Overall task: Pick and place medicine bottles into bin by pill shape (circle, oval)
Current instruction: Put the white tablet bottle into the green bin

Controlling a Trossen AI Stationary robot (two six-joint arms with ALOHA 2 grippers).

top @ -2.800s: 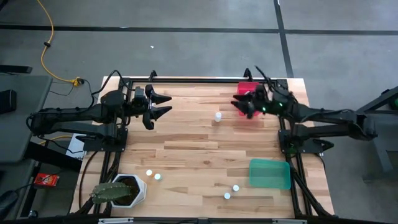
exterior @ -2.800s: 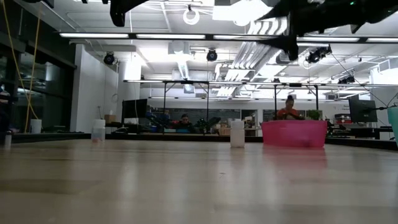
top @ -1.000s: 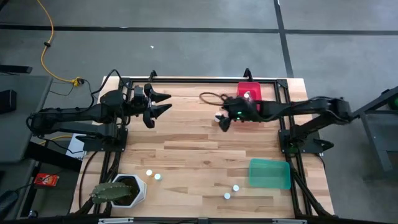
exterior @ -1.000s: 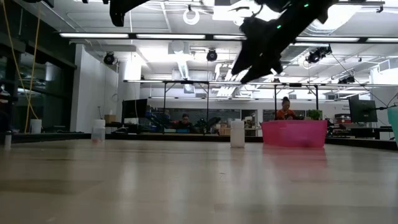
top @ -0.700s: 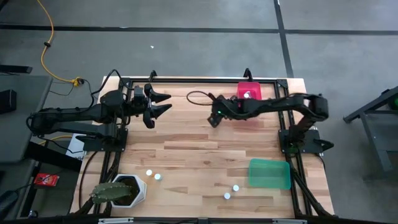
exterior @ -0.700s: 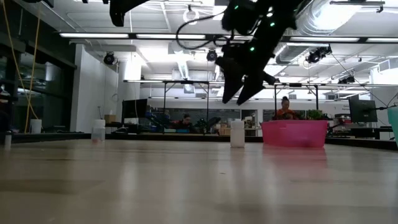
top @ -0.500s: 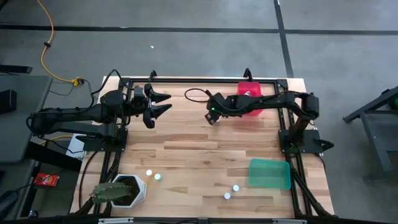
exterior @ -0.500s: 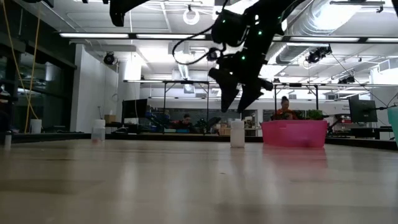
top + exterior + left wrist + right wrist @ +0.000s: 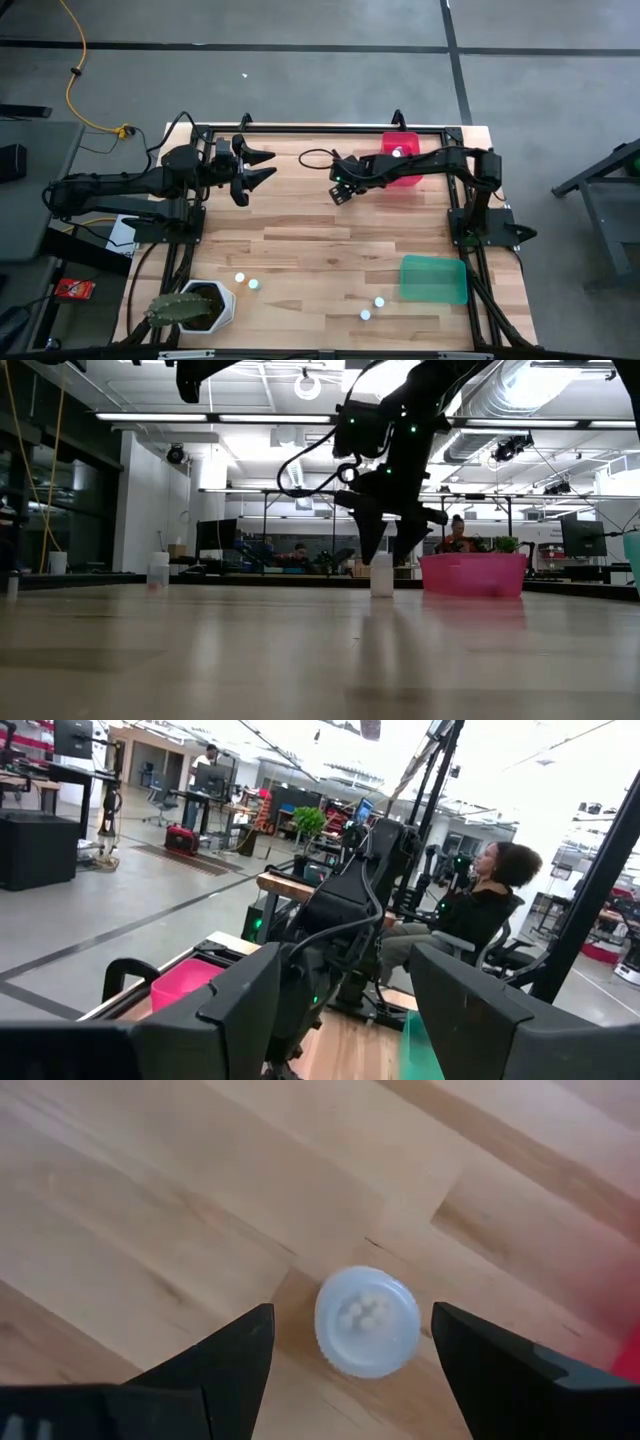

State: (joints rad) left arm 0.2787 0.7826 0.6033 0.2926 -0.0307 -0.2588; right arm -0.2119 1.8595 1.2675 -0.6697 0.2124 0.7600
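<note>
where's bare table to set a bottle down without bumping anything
The broad middle of the table is free, bordered by the left gripper, the green bin and the plant pot. It is crowded by the pink bin, where the right gripper hangs open over a bottle.

Right gripper (image 9: 386,558) moved from above the pink bin (image 9: 404,172) to the lone bottle (image 9: 367,1321) — lowered, fingers astride it.
</note>
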